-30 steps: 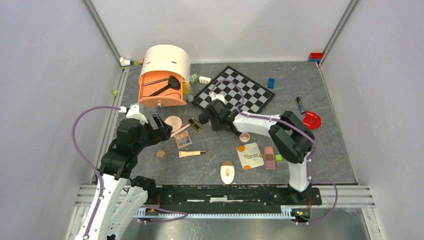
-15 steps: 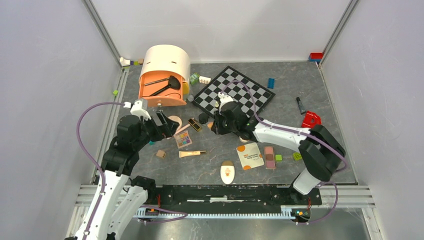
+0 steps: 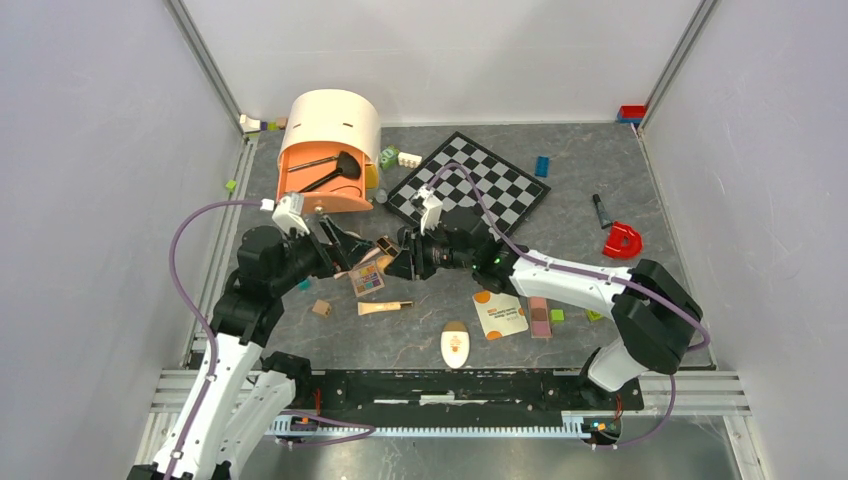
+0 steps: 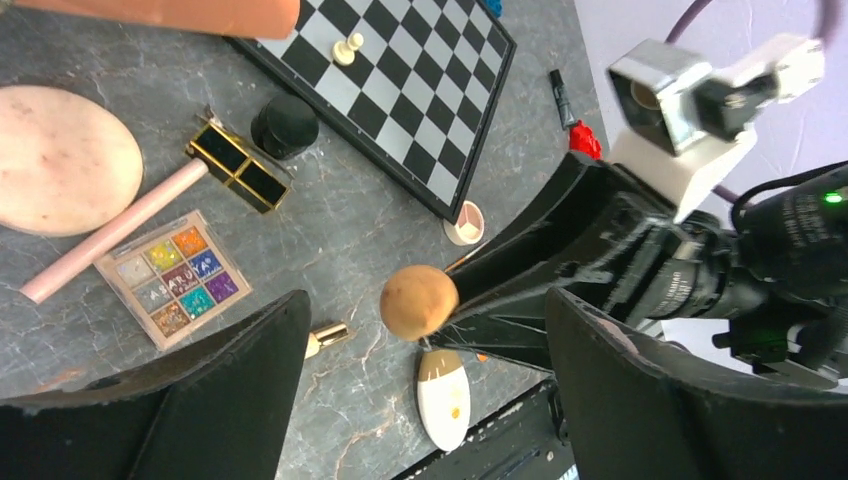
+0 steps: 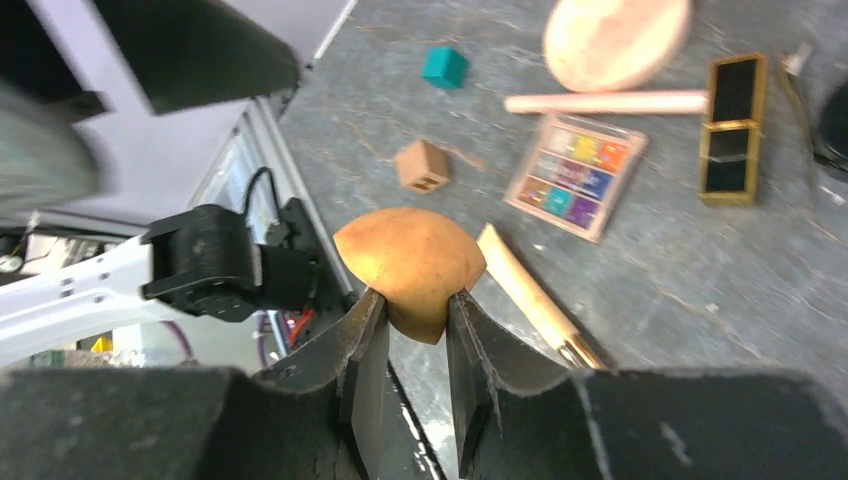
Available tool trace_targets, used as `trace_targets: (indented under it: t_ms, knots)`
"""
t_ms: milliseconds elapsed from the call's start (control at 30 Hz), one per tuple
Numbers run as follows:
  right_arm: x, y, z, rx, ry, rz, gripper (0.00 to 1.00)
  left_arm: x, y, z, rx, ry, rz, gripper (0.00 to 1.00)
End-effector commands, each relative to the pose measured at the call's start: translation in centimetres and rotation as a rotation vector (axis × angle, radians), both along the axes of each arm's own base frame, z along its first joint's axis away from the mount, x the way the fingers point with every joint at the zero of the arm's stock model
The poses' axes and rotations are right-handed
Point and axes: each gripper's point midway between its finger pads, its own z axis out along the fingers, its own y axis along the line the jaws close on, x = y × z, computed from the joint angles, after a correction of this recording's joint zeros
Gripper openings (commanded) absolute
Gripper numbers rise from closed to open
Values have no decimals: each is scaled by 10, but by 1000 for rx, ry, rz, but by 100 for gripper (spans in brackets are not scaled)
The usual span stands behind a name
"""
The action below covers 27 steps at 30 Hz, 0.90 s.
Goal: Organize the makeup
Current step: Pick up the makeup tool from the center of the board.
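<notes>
Right wrist | right hand point(image 5: 410, 312) clamped on tan sponge point(image 5: 410, 262) — its base hidden | left hand point(image 4: 425, 305) apart

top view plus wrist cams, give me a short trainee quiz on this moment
1. True or false: the right gripper is shut on the tan egg-shaped makeup sponge.
2. The left gripper is: A open, B shut on the sponge, C out of view.
3. Short answer: what holds the black makeup brush?

Key: 1 true; 2 A; 3 the cream-and-orange round-topped organiser.
</notes>
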Motion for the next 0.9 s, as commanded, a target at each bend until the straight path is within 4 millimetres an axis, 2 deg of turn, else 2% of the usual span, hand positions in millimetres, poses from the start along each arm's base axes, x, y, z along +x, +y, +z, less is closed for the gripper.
trace_targets:
  t_ms: [0, 133, 267, 433, 667, 867]
  knots:
    - [-9, 25, 56, 176, -97, 99, 32, -6, -12, -1, -69, 23, -48, 87]
    - [-13, 30, 67, 222, -132, 118, 33, -11, -14, -12, -74, 52, -62, 79]
    - [-13, 33, 73, 236, -145, 123, 33, -13, -14, -14, -80, 57, -61, 73]
    - [-11, 35, 72, 233, -141, 115, 33, -13, -16, -14, -79, 60, -72, 65]
    - [-7, 39, 73, 237, -139, 108, 33, -12, -17, -16, -79, 69, -77, 62]
    - [-5, 43, 74, 241, -140, 107, 33, -12, -17, -19, -81, 82, -75, 51]
